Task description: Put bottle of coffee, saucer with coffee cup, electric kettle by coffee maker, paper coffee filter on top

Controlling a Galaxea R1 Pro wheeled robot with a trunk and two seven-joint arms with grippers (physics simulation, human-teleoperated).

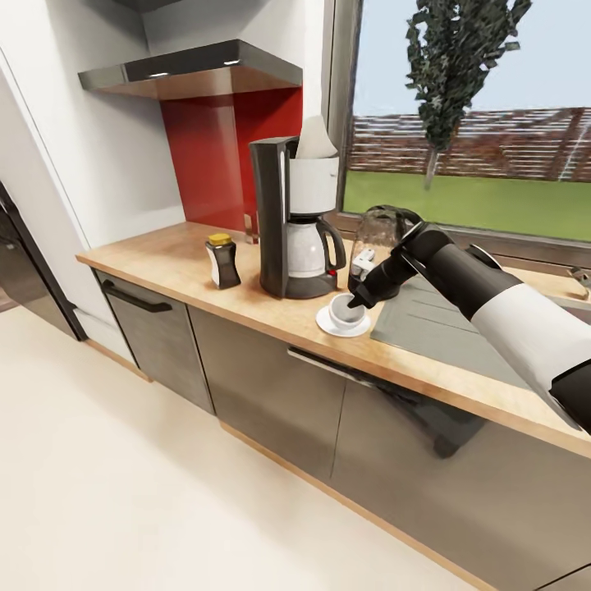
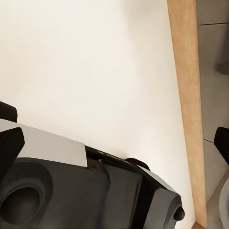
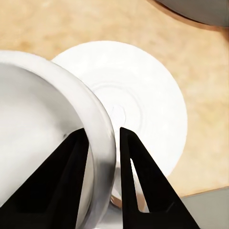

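Here, just beside the coffee maker (image 1: 297, 217), the right gripper (image 1: 356, 300) pinches the cup (image 1: 345, 313) by its thin rim over the saucer (image 3: 143, 100) on the counter (image 1: 176, 263), one finger inside; probably light, stiff, slick and breakable.

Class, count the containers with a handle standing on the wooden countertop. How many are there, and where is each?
2: the coffee maker's carafe and the electric kettle behind the arm. Others may be hidden.

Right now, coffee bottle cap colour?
Yellow cap on the bottle of coffee; clearest in the head view.
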